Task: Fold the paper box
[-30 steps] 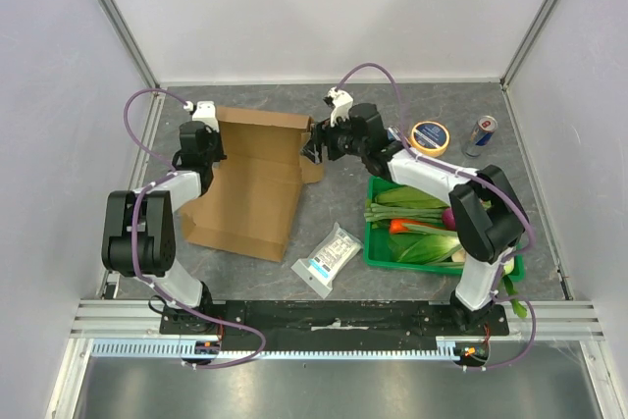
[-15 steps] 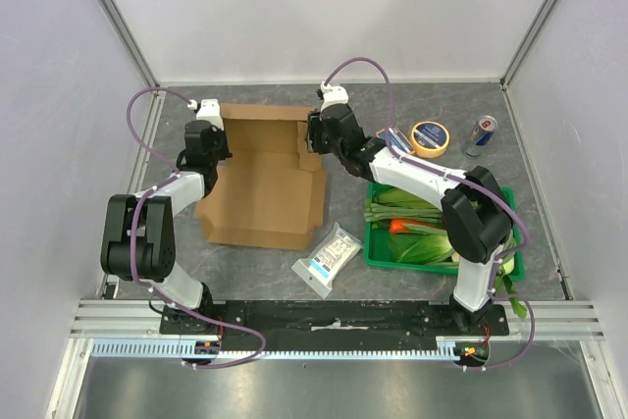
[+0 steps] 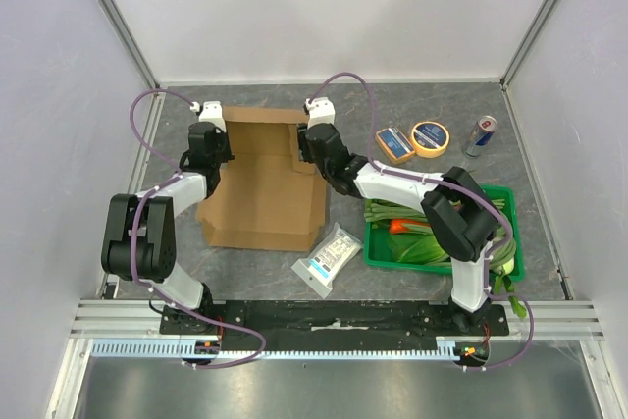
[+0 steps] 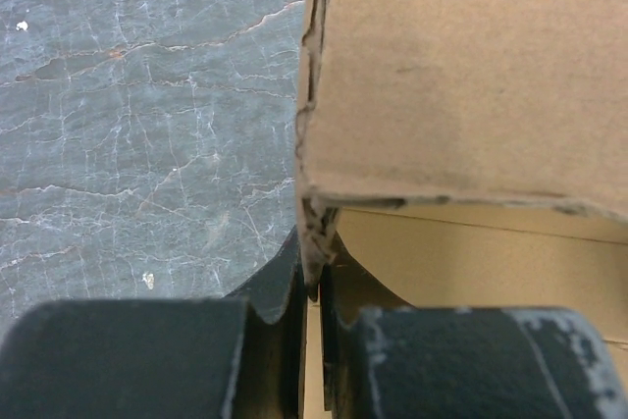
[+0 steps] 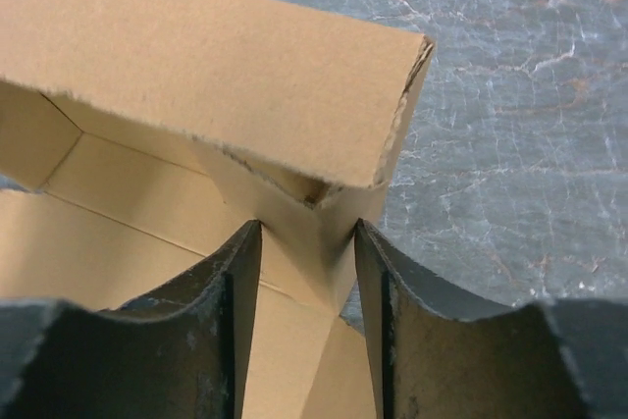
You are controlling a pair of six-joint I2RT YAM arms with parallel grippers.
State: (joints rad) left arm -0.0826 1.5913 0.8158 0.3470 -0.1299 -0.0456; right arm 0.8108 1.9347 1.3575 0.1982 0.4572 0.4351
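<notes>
Box check: one paper box (image 3: 260,188), plain brown corrugated cardboard, unprinted, with torn-looking die-cut edges. It sits on the table (image 3: 549,193) to the left of the green crate (image 3: 392,264), close to it but not touching. The long axis runs parallel to the crate's left wall, far to near. The far wall is up, both side walls are partly up, and the flat lid panel points at the arm bases.

- left gripper (image 4: 312,287): on the box wall facing away from the crate. The jaws are almost fully closed, pinching the single raw cardboard edge, and the fluting shows between the black fingers (image 4: 137,350).
- right gripper (image 5: 307,233): on the box's crate-side wall at the far corner. The jaws are about half open and closing over a doubled-over flap, and the cardboard doesn't fill the gap yet.

Counts:
- 1 crate, rectangular green plastic, holding leafy green stalks plus an orange-red piece; I can't count the veg.
- 1 packet (image 3: 327,259), flat glossy white-and-blue plastic, just off the crate's near-left corner.
- 1 flat yellow-and-blue block (image 3: 394,144) beyond the crate's far edge.
- 1 round yellow-rimmed disc (image 3: 429,137) with a dark top, also beyond the far edge.
- 1 metal can (image 3: 480,134), upright, beyond the crate's far-right corner.

The table surface is dark grey with a veined stone look.
</notes>
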